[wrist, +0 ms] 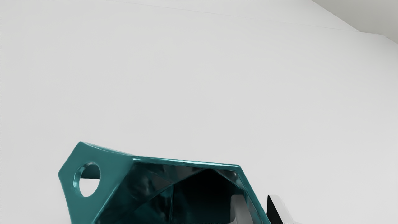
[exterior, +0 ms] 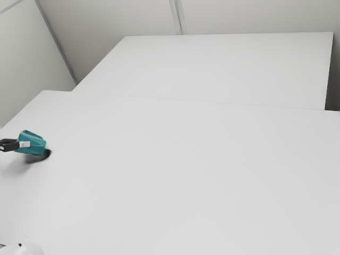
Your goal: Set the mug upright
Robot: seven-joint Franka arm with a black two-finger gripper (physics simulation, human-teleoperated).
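The teal, faceted mug [wrist: 115,174] tilts well over, its mouth facing the hand, a round hole through its handle. The pincer [exterior: 24,144] reaches in roughly level, clamped on the mug's wall, near the exterior view's left. Beyond spreads the white surface [exterior: 175,170].

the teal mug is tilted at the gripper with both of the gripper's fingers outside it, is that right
Not quite: one finger is inside the mug's mouth and the other is outside its wall, as the wrist view shows. The mug is teal and tilted at the gripper, as you say.
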